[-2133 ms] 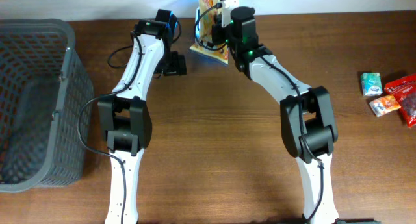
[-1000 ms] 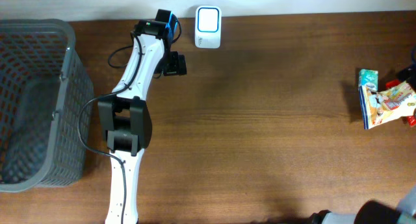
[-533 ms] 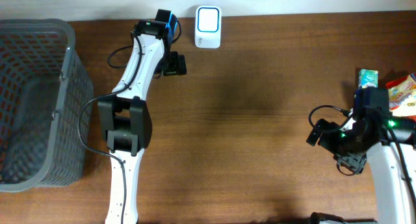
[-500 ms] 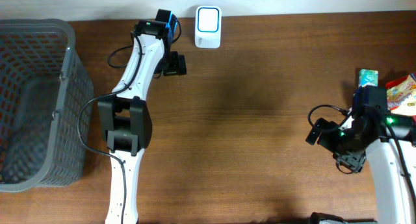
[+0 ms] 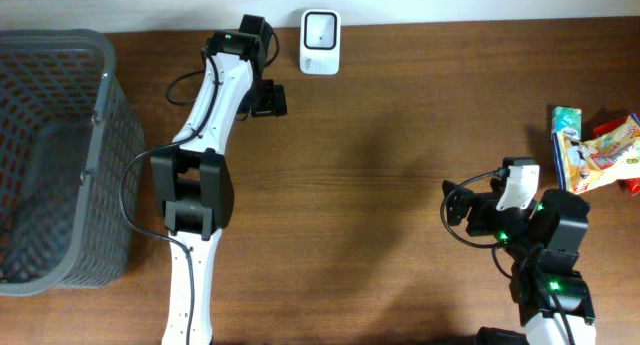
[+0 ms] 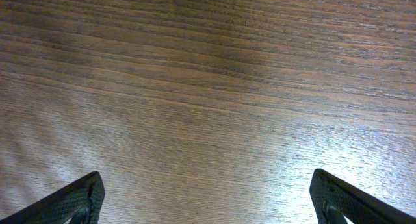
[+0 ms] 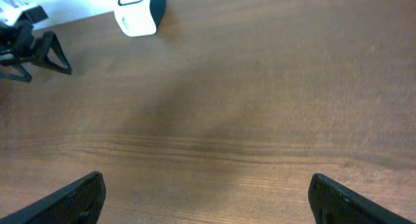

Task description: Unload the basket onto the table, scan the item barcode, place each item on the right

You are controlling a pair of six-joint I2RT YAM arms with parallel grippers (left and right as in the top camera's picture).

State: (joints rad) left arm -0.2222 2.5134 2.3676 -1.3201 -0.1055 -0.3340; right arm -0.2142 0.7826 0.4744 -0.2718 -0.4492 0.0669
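At the far left of the overhead view the grey basket point(image 5: 60, 155) stands with nothing that I can make out inside it. My left gripper point(image 5: 269, 98) hangs over bare wood in the upper middle, just left of the scanner point(image 5: 320, 40). In its own wrist view its fingertips point(image 6: 71, 198) sit in the two bottom corners, spread wide, with only table point(image 6: 208, 87) between them.

The scanner stands upright at the top edge, and nothing is held in front of its window.

My right gripper point(image 5: 458, 210) is low on the right side, its fingers likewise spread to the frame corners in the wrist view and carrying nothing.

The snack bag point(image 5: 600, 155) lies flat at the right edge, touching or just beside a green packet point(image 5: 567, 122), well apart from the scanner and a little above and right of my right gripper.

I judge that no scan is under way. I cannot tell whether the snack bag has already been read. If it has not, the whole job remains: grasp it, carry it across and show its barcode to the window.
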